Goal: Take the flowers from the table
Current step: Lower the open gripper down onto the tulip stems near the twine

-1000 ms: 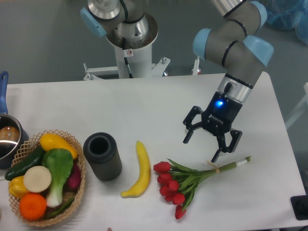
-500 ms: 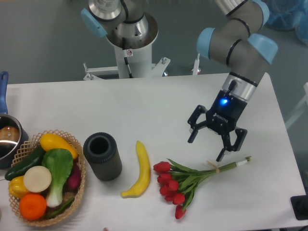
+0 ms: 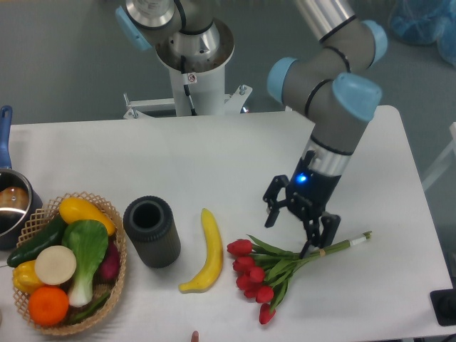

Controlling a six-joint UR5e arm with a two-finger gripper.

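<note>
The flowers (image 3: 274,271), a bunch of red tulips with green leaves and long green stems tied with a pale band, lie on the white table (image 3: 214,164) at the front right, blooms to the left and stem ends to the right. My gripper (image 3: 287,234) is open and empty. It hangs over the leaves and the tied part of the stems, one finger to the upper left and the other near the band. I cannot tell whether a fingertip touches the stems.
A yellow banana (image 3: 204,252) lies left of the flowers. A dark cylindrical cup (image 3: 152,231) stands left of it. A wicker basket (image 3: 68,261) of vegetables sits at the front left, a pot (image 3: 11,206) at the left edge. The robot base (image 3: 191,64) stands behind the table.
The gripper has moved slightly down toward the flowers. It stays open. The flowers have not moved.
</note>
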